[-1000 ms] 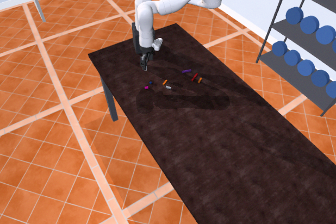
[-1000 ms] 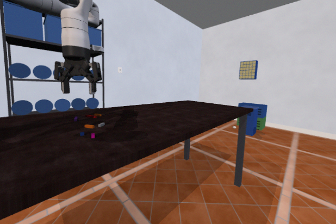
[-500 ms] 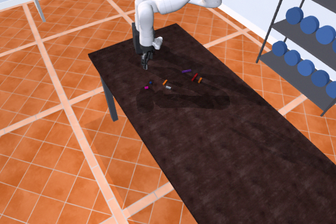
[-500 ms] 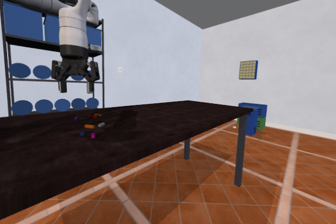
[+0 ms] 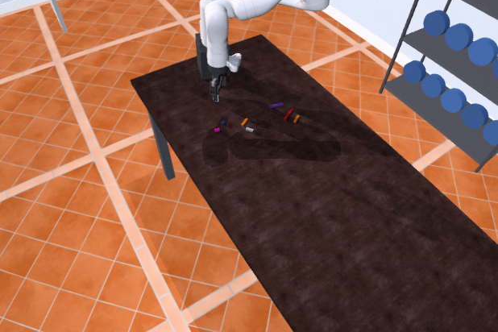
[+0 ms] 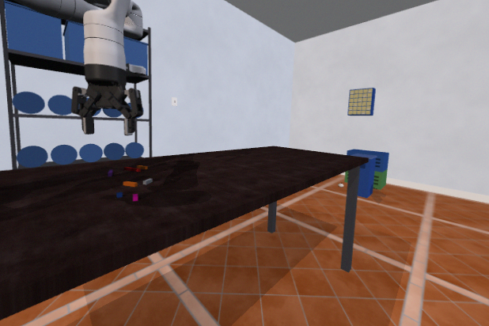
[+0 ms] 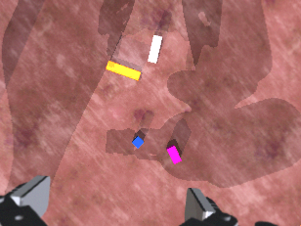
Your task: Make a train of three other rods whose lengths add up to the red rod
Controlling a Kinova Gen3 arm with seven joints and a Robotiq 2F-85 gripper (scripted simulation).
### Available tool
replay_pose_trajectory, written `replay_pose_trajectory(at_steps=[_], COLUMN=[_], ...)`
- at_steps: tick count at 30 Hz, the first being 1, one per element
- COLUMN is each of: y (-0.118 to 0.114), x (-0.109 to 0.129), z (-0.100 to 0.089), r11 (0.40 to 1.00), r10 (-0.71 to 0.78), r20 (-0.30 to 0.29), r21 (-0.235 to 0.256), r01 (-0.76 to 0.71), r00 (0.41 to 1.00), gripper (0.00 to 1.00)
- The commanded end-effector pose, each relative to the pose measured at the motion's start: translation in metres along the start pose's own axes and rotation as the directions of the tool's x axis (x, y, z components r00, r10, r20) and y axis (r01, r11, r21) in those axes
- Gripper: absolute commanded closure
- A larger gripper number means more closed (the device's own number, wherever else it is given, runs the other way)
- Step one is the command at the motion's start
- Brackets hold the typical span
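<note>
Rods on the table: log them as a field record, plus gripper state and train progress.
gripper: open, empty, above the table
blue rod, beside magenta rod, apart
orange rods: two, and
grey rod
red rod
purple rod
train: none laid yet; rods scattered
</note>
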State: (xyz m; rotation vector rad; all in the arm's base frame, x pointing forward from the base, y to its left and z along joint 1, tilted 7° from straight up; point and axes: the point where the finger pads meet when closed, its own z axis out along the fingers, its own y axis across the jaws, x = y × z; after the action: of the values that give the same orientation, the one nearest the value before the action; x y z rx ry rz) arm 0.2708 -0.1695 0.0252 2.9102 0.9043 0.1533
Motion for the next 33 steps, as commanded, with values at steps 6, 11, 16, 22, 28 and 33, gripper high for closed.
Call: replay_pose_trajectory(at_steps=[6,11,16,22,28,33], y=[-0.0061,-0.0073,-0.0083,-0.0089,-0.0117,-0.0123], x=[-0.0002,-0.0004,-0.0005,-0.0005,-0.0010,-0.0011], z=[-0.0026,-0.0029,-0.0032,-0.0035,-0.0041,-0.0043], r11=[1.000,1.000,1.000,0.999,0.999,0.999], r10=[-0.020,-0.024,-0.029,-0.033,-0.040,-0.043], r20=[0.001,0.002,0.003,0.003,0.005,0.005], r21=[0.006,0.007,0.008,0.009,0.011,0.012], r01=[0.020,0.024,0.029,0.033,0.040,0.043], r00=[1.000,1.000,1.000,0.999,0.999,0.999], gripper=[0.00,0.00,0.00,0.00,0.00,0.00])
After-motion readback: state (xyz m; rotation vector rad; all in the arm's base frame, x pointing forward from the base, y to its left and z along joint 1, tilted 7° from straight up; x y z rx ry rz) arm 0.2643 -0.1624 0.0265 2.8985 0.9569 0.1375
